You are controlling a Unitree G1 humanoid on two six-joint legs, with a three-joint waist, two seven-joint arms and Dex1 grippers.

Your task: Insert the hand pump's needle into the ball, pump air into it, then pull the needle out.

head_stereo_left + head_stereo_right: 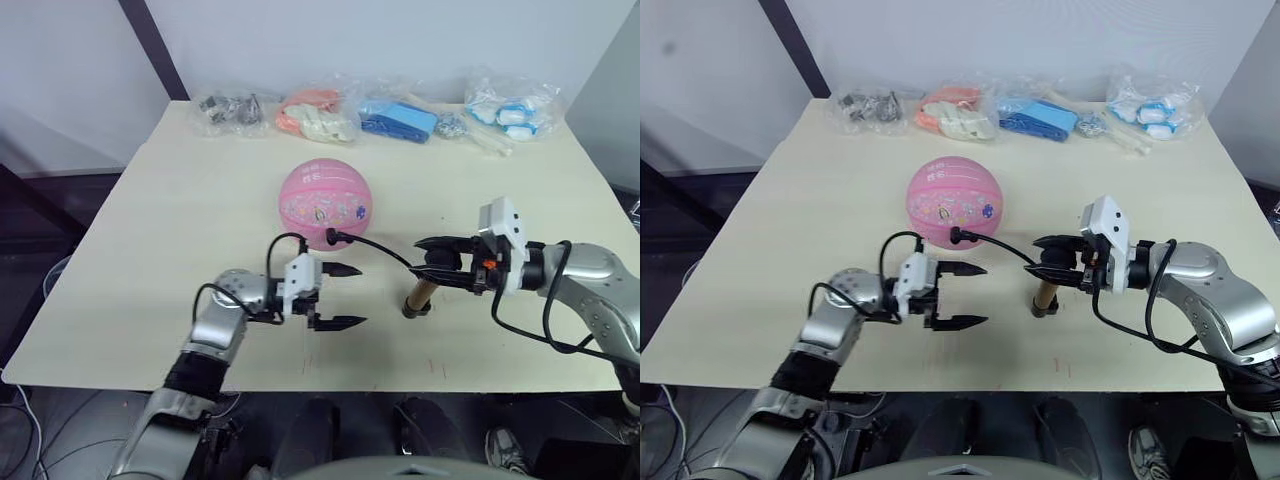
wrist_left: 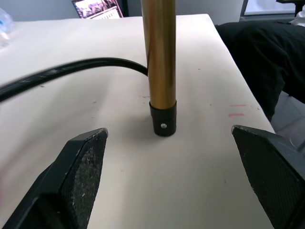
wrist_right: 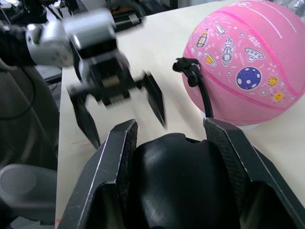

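left fingers [image 1: 340, 296] spread, empty | right fingers [image 1: 432, 262] clenched on hand pump [image 1: 418, 296] | ball [image 1: 326, 203] mid-table

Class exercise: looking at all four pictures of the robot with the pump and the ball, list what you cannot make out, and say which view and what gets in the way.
- The hand pump handle: right wrist view, wrapped by the right gripper.
- The needle at the ball: the black hose fitting covers the entry point in the eye views and the right wrist view.
- Contents of the clear bags: eye views, too small and crinkled.
- The left gripper in the right wrist view: blurred.
- Pump barrel top: left wrist view, cut off by the edge.
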